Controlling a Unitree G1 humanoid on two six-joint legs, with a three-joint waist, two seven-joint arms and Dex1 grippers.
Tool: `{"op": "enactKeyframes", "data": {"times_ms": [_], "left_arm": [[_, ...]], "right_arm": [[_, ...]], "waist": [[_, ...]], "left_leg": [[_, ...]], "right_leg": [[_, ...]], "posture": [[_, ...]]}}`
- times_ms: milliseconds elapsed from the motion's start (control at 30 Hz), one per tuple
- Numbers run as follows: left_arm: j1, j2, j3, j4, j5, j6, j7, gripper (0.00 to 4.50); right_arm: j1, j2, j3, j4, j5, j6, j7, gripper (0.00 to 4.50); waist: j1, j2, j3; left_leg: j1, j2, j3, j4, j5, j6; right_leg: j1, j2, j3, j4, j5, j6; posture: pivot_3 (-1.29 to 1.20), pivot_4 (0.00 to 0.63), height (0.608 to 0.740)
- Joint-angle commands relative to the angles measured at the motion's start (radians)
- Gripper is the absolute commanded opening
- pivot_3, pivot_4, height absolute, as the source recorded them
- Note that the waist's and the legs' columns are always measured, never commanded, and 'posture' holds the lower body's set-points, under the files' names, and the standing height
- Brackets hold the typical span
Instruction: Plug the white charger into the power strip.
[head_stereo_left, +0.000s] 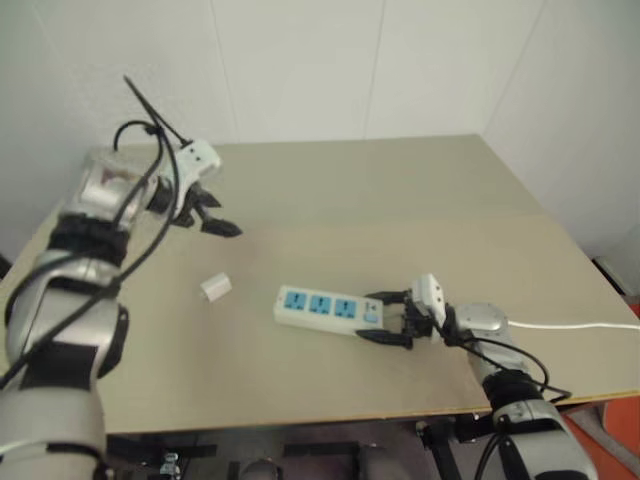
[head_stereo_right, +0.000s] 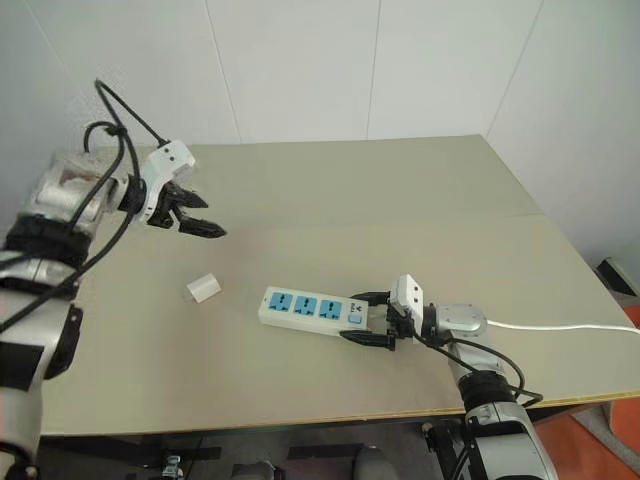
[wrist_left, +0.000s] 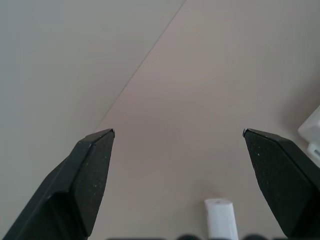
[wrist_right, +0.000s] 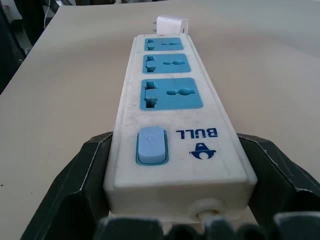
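Right claw clamps power strip's switch end, near counter's front edge. Left claw spread wide, empty, above white charger toward left edge.

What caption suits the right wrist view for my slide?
Right gripper clasps the switch end of the power strip; the white charger lies beyond.

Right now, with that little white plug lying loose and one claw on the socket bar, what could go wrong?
The white charger lies on its side on the table, so the open left gripper, hovering above it, may nudge it away or grab it crooked. The right gripper straddles only the switch end of the power strip, so the far end might swing while plugging. A tilted charger may miss the sockets.
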Motion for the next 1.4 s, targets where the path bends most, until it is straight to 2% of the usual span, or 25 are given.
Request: {"op": "enactKeyframes", "data": {"times_ms": [33,167,367,833,1400], "left_arm": [[-0.079,-0.03,-0.055,0.144,0.103,-0.064,-0.065,4.5],[-0.129,-0.105,-0.088,0.264,0.183,-0.104,-0.073,4.5],[-0.168,-0.181,-0.076,0.328,0.228,-0.133,-0.103,4.5],[-0.126,-0.203,-0.083,0.352,0.316,-0.16,-0.164,4.5],[-0.064,-0.216,-0.087,0.346,0.382,-0.196,-0.148,4.5]], "right_arm": [[0.006,0.019,0.01,-0.038,0.015,-0.013,-0.005,3.41],[0.011,0.03,0.018,-0.037,0.007,-0.022,-0.014,3.41],[0.023,0.025,0.024,-0.046,-0.003,-0.03,-0.036,3.41],[0.035,0.02,0.035,-0.06,-0.019,-0.034,-0.077,3.41],[0.046,0.025,0.04,-0.044,-0.032,-0.058,-0.103,3.41]], "waist": [[0.001,0.0,0.0],[0.005,-0.001,0.0],[0.004,-0.001,0.0],[0.003,-0.001,0.001],[0.002,-0.001,0.0]], "left_leg": [[-0.001,0.0,0.0,0.0,0.0,0.0],[-0.012,0.0,-0.001,0.002,0.001,-0.002],[-0.012,-0.001,-0.001,0.002,0.002,-0.003],[-0.012,-0.001,-0.001,0.002,0.002,-0.003],[-0.011,-0.001,-0.001,0.002,0.002,-0.003]], "right_leg": [[-0.001,0.0,0.0,0.0,0.0,0.0],[-0.012,-0.001,0.0,0.004,0.001,0.0],[-0.012,-0.001,0.0,0.009,0.001,0.0],[-0.012,-0.001,0.0,0.01,0.001,0.0],[-0.011,-0.001,0.0,0.011,0.001,0.0]], "posture": [[0.0,0.15,0.74],[0.0,0.15,0.74],[0.0,0.15,0.74],[0.0,0.15,0.74],[0.0,0.15,0.74]]}}
